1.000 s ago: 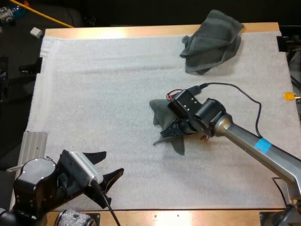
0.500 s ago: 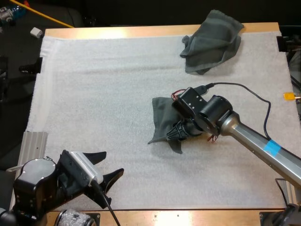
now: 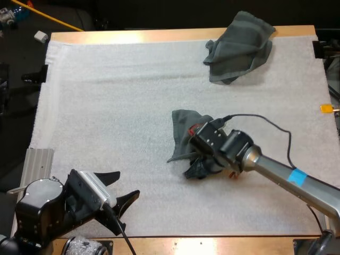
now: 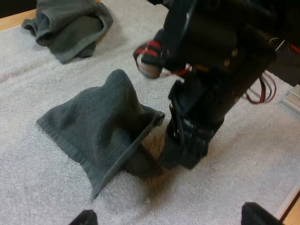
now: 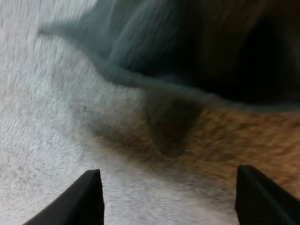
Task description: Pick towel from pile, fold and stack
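Observation:
A dark grey-green towel [image 3: 183, 130] lies rumpled in a peaked heap at the middle of the white mat [image 3: 106, 106]. My right gripper [image 3: 194, 170] points down at its near edge. In the right wrist view this gripper [image 5: 176, 201] is open, with bare mat between its fingertips [image 5: 91, 197] and the towel's hem [image 5: 140, 61] just ahead. A second crumpled towel [image 3: 239, 45] sits at the far right corner. My left gripper [image 3: 118, 187] rests open at the mat's near left. From there it [image 4: 171, 218] faces the towel [image 4: 98, 131] and the right gripper [image 4: 187, 145].
A ribbed grey metal plate [image 3: 40, 159] lies off the mat's left edge beside my left arm. The far crumpled towel [image 4: 70, 23] lies well behind the middle one. Wide bare mat stretches over the left half and along the near edge.
My right gripper has come nearer and lower, from the towel's middle to its near edge. The towel's near tail is now under the gripper. The left arm has stayed still.

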